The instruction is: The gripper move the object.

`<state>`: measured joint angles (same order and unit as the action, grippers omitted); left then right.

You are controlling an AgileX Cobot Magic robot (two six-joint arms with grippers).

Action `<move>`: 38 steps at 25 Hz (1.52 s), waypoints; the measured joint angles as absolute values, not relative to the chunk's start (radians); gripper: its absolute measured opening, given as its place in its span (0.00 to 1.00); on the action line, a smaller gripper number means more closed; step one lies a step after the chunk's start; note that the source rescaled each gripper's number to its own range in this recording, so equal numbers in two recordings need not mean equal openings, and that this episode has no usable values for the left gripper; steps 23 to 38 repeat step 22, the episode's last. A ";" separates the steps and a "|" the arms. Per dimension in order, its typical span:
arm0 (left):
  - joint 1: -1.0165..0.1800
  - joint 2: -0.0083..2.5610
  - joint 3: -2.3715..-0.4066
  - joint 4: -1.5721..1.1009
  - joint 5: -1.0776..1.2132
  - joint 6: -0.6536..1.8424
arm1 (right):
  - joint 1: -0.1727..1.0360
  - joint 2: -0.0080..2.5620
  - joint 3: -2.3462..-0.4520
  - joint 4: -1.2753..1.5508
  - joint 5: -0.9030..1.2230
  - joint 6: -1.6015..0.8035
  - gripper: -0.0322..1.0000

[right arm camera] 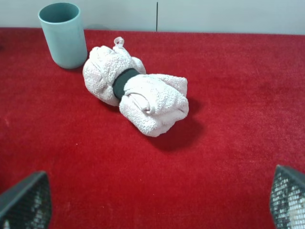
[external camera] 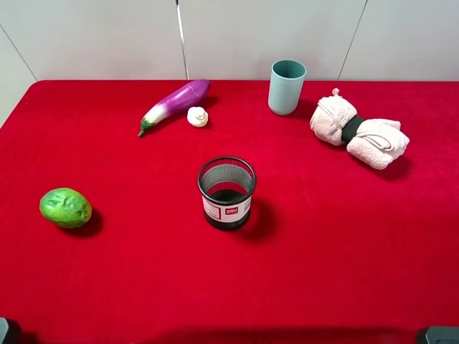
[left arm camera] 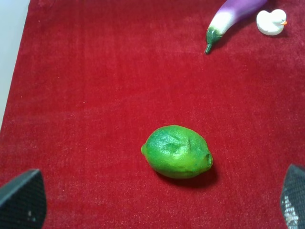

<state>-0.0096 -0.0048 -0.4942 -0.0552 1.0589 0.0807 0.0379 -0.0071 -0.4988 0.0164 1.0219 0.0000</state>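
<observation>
The object [external camera: 197, 117] is a small cream-white lumpy thing on the red cloth at the back, right beside the purple eggplant [external camera: 176, 104]. It also shows in the left wrist view [left arm camera: 270, 21], far from the fingers. My left gripper [left arm camera: 157, 210] is open and empty, its black fingertips [left arm camera: 21, 200] spread wide, with the green lumpy fruit [left arm camera: 177, 151] just ahead of it. My right gripper [right arm camera: 157, 205] is open and empty, facing the pink rolled towel [right arm camera: 138, 95]. In the exterior high view, both arms stay at the near edge, almost out of view.
A black mesh cup [external camera: 226, 192] stands upright mid-table. A teal cup [external camera: 287, 87] stands at the back, left of the towel [external camera: 358, 132]. The green fruit [external camera: 65, 208] lies at the left. The red cloth [external camera: 344, 251] ends at a white wall behind.
</observation>
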 joint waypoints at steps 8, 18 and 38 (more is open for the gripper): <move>-0.010 -0.005 -0.494 -0.055 1.059 0.081 | 0.038 -0.007 -0.499 0.016 1.020 0.000 1.00; -0.010 -0.005 -0.494 -0.055 1.059 0.081 | 0.038 -0.007 -0.499 0.016 1.019 0.000 1.00; -0.010 -0.005 -0.494 -0.055 1.059 0.081 | 0.038 -0.007 -0.499 0.016 1.019 0.000 1.00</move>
